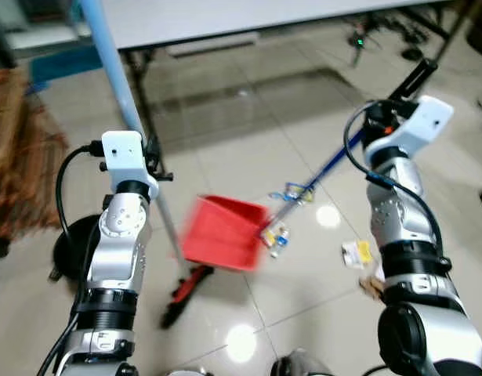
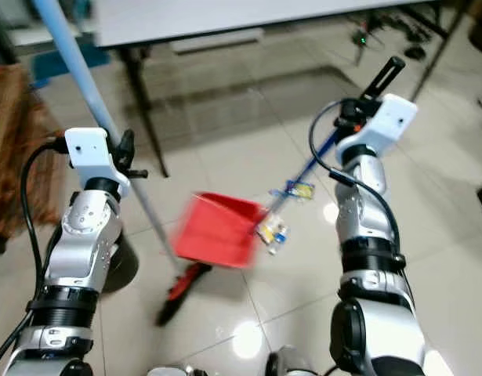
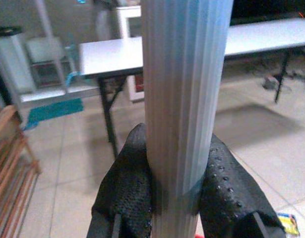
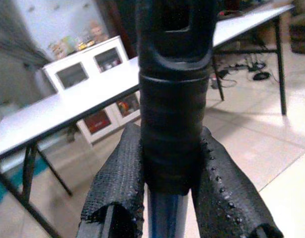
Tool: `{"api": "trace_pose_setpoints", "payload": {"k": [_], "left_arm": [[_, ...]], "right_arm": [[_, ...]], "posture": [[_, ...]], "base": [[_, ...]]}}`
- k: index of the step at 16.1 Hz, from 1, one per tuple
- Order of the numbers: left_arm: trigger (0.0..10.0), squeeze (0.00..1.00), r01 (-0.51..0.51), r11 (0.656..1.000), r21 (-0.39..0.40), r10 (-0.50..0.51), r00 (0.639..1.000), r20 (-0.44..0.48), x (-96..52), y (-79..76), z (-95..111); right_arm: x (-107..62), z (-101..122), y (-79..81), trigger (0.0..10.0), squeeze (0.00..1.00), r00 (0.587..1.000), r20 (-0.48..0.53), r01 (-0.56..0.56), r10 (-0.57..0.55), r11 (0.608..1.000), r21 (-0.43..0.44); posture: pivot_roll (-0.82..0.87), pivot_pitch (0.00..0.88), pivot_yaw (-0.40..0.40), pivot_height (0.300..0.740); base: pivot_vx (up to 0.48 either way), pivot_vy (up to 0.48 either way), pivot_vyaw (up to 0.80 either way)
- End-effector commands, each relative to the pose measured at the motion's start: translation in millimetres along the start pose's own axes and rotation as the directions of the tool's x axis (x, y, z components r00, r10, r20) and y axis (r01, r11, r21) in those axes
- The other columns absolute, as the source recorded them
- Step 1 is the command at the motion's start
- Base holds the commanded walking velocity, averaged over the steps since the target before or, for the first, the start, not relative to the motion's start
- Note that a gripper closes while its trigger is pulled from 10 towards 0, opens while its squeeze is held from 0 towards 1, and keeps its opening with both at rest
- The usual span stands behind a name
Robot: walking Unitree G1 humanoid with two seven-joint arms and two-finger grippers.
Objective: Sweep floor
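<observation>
My left gripper [image 3: 176, 148] is shut on a ribbed light blue pole [image 1: 119, 78] that slants down to a red and black piece [image 1: 187, 288] on the floor. Beside it is a red dustpan [image 1: 222, 231], blurred. My right gripper [image 4: 170, 141] is shut on the black grip [image 1: 419, 76] of a dark blue pole [image 1: 319, 172]. That pole runs down to the dustpan's right edge, where a small wrapper [image 1: 277, 236] lies. Another wrapper [image 1: 294, 191] lies by the pole. More litter [image 1: 356, 252] sits on the tiles near my right arm.
A white folding table [image 1: 225, 19] with black legs stands ahead, with cables and a green light [image 1: 358, 41] under its right end. A brown wooden rack [image 1: 17, 157] is at the left, and a dark round base [image 1: 72, 247] sits behind my left arm. The tiles are glossy.
</observation>
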State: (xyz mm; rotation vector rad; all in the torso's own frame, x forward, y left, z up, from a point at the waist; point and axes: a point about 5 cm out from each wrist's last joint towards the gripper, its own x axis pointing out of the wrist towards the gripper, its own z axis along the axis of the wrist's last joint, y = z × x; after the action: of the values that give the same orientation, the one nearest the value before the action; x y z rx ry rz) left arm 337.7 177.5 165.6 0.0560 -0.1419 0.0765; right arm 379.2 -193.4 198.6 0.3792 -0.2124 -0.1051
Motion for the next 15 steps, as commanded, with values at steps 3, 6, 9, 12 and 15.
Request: {"api": "trace_pose_setpoints", "payload": {"k": [3, 6, 9, 12, 15], "left_arm": [[10.0, 0.0, 0.035, 0.999, -0.001, -0.035, 0.999, 0.034, 2.5, -11.0, 8.7], [10.0, 0.0, 0.035, 0.999, 0.001, -0.035, 0.999, 0.035, 2.4, -10.5, 9.1], [10.0, 0.0, 0.035, 0.999, 0.004, -0.035, 0.999, 0.035, 2.6, -11.1, 9.4], [10.0, 0.0, 0.05, 0.999, -0.002, -0.049, 0.998, 0.045, 3.0, -12.8, 11.1], [10.0, 0.0, 0.059, 0.998, -0.016, -0.058, 0.996, 0.06, 2.6, -14.4, 13.1]], "right_arm": [[1.2, 19.7, -12.0, 10.0, 0.0, 0.996, 0.083, 0.042, -0.042, 0.999, 0.001], [1.4, 19.3, -12.2, 10.0, 0.0, 0.996, 0.079, 0.044, -0.044, 0.999, 0.011], [1.8, 18.5, -13.2, 10.0, 0.0, 0.997, 0.067, 0.048, -0.048, 0.999, 0.01], [1.1, 18.8, -13.3, 10.0, 0.0, 0.995, 0.078, 0.054, -0.055, 0.998, 0.012], [1.3, 19.0, -12.9, 10.0, 0.0, 0.995, 0.079, 0.051, -0.052, 0.999, 0.015]], "posture": [[-0.02, 0.105, 0.018, 0.74], [-0.02, 0.105, 0.018, 0.74], [-0.02, 0.106, 0.018, 0.74], [-0.02, 0.105, 0.02, 0.74], [-0.02, 0.103, 0.019, 0.74]], "base": [[0.48, 0.0, -0.46], [0.48, 0.0, 0.0], [0.48, 0.0, -0.52], [0.39, 0.0, -0.25], [0.0, 0.0, 0.0]]}}
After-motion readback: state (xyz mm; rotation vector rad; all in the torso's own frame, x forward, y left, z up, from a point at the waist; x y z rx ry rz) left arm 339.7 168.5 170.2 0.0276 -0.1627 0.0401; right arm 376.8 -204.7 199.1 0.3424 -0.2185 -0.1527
